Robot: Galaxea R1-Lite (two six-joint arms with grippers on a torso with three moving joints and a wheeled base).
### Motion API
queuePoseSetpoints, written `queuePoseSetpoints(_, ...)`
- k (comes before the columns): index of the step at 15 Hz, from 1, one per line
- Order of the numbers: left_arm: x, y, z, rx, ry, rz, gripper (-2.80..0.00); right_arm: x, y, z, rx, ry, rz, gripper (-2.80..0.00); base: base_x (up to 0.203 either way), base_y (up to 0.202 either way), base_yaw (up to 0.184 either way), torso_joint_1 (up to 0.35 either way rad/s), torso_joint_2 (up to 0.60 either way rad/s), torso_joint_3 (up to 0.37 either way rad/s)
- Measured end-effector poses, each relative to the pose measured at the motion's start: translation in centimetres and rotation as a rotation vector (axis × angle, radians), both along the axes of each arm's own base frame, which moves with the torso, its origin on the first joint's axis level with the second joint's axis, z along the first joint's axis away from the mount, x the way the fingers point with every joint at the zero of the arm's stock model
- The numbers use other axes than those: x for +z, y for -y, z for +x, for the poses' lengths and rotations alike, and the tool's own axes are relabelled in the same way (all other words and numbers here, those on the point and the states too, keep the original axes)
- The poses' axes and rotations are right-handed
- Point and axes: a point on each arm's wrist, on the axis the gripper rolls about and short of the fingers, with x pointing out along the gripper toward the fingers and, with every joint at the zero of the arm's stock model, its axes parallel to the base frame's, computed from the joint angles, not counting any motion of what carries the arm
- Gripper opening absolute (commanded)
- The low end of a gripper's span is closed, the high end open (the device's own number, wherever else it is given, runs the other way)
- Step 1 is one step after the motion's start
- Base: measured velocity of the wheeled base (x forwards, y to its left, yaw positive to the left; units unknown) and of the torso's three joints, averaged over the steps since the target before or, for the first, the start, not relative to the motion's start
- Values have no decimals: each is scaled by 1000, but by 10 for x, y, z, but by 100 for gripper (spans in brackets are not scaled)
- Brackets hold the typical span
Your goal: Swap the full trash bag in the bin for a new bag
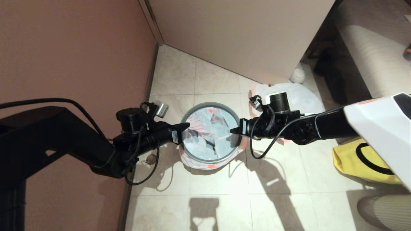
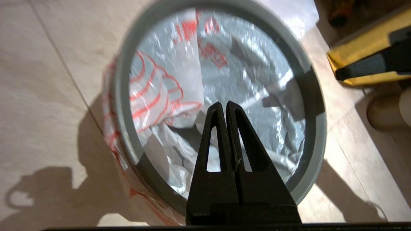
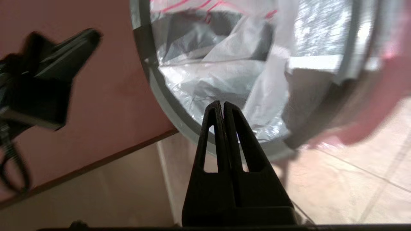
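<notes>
The bin [image 1: 208, 159] stands on the tiled floor with its grey hoop [image 2: 316, 134] seated around the top. The new bag [image 1: 205, 134], translucent white with red print [image 2: 154, 93], lines the inside, and its hem hangs outside below the hoop. My left gripper [image 1: 188, 125] hovers shut at the bin's left rim, holding nothing [image 2: 223, 104]. My right gripper [image 1: 231, 130] is shut and empty at the right rim [image 3: 221, 104]. The full trash bag [image 1: 301, 96] lies on the floor behind the right arm.
A pink wall [image 1: 80, 48] runs close along the bin's left side. A beige cabinet front [image 1: 240, 32] closes off the back. A yellow fabric bag [image 1: 356, 160] with black handles sits at the right, and a small white round object [image 1: 298, 76] sits by the cabinet corner.
</notes>
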Motion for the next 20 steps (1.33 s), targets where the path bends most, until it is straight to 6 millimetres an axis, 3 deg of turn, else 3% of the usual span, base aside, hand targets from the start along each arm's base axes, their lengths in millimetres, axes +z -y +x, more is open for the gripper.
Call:
queuePoseSetpoints(4,41,2,-38,162,76,-22,-280,53,28,-58,-161,94,-87,-280,0,0,0,0,0,0)
queuePoseSetpoints(6,53,2,-61,272,115,-44,-280,82,48,-96,-246,128,-133,-280,0,0,0,0,0,0)
queuePoseSetpoints(9,78,-3,-96,434,200,-90,-280,106,80,-155,-348,160,-207,-280,0,0,0,0,0,0)
queuePoseSetpoints(14,115,-24,-174,622,236,-133,-280,110,137,-247,-496,239,-279,-280,0,0,0,0,0,0)
queuePoseSetpoints(20,133,-85,-257,889,313,-164,-280,105,191,-327,-757,344,-251,-280,0,0,0,0,0,0)
